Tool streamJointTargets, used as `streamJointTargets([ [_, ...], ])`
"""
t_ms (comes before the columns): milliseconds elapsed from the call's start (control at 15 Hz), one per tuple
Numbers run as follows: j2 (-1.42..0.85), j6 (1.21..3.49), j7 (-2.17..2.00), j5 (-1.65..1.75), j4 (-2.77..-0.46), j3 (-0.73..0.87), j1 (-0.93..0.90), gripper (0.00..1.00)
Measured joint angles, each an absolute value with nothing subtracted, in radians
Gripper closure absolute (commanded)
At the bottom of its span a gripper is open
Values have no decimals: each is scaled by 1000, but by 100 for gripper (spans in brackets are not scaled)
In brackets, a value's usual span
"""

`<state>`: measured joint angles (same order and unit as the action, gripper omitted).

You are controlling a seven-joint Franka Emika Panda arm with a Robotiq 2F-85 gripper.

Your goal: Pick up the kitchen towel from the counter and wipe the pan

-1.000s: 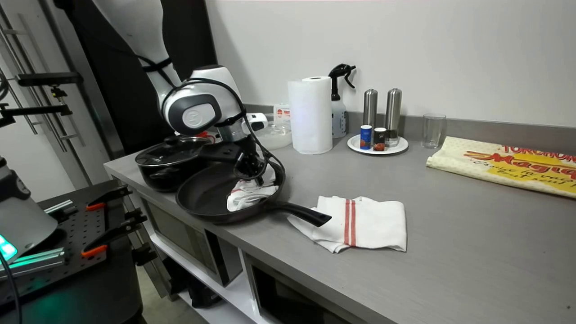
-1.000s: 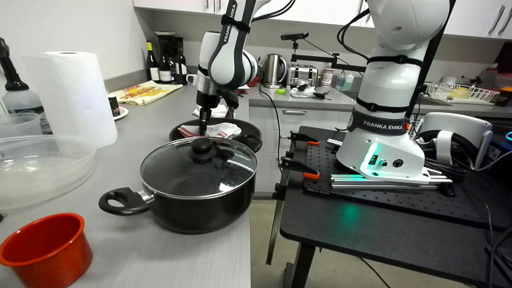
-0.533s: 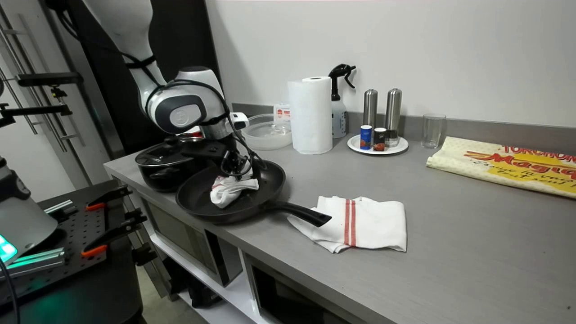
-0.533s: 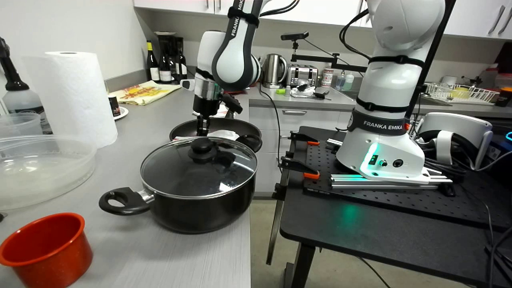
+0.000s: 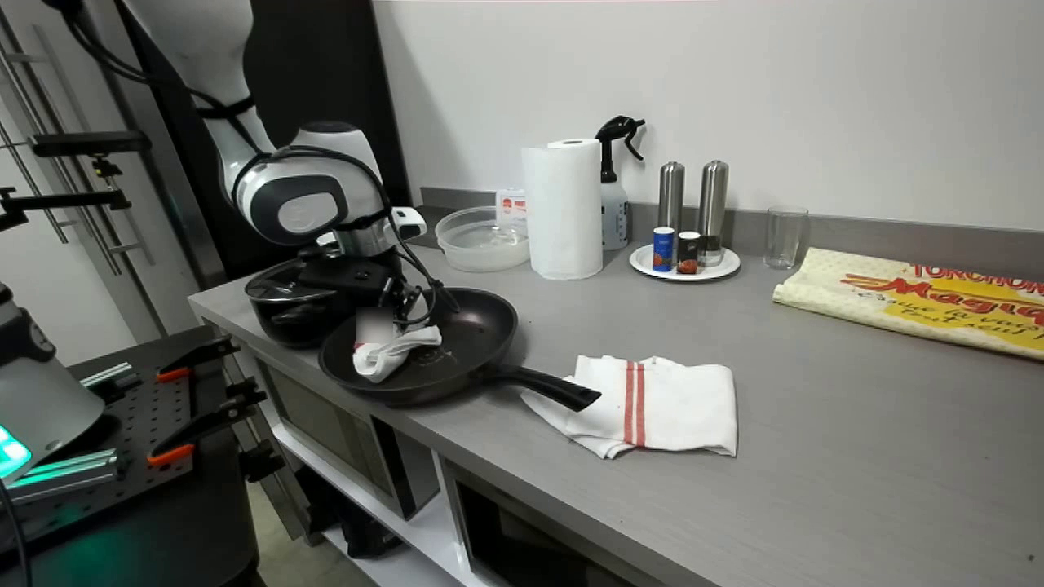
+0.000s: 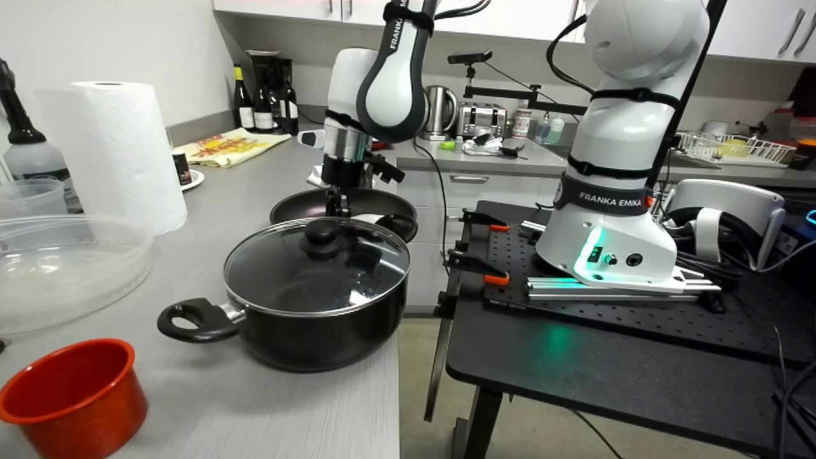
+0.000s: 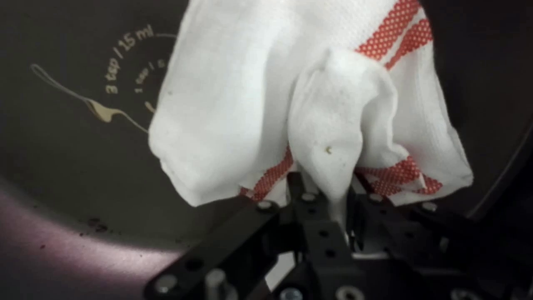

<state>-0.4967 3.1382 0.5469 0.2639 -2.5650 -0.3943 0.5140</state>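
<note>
A white kitchen towel with red stripes (image 7: 220, 108) is bunched in my gripper (image 7: 327, 187), which is shut on a fold of it. The towel rests on the floor of the black pan (image 7: 75, 166), towards the pot side; it also shows in an exterior view (image 5: 391, 357). The pan (image 5: 469, 346) stands on the counter with its handle pointing to the folded towel. Printed measuring marks and a yellowish streak (image 7: 102, 111) show on the pan floor. A second, folded white towel with red stripes (image 5: 685, 408) lies by the handle. In an exterior view the pot partly hides the pan (image 6: 389, 199).
A black pot with glass lid (image 6: 319, 338) stands right beside the pan. A red bowl (image 6: 76, 401), a clear plastic container (image 5: 481, 244) and a paper towel roll (image 5: 563, 212) stand nearby. A plate with shakers (image 5: 640, 259), a glass (image 5: 785, 236) and a yellow cloth (image 5: 922, 302) are farther along.
My gripper has moved with the towel across the pan floor towards the pot, leaving more of the pan floor uncovered behind it. The pan and the folded towel have not moved.
</note>
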Motion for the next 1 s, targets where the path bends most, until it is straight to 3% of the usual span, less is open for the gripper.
streamJointTargets([
  [1000, -457, 3141, 525, 261, -2460, -251, 590, 96],
])
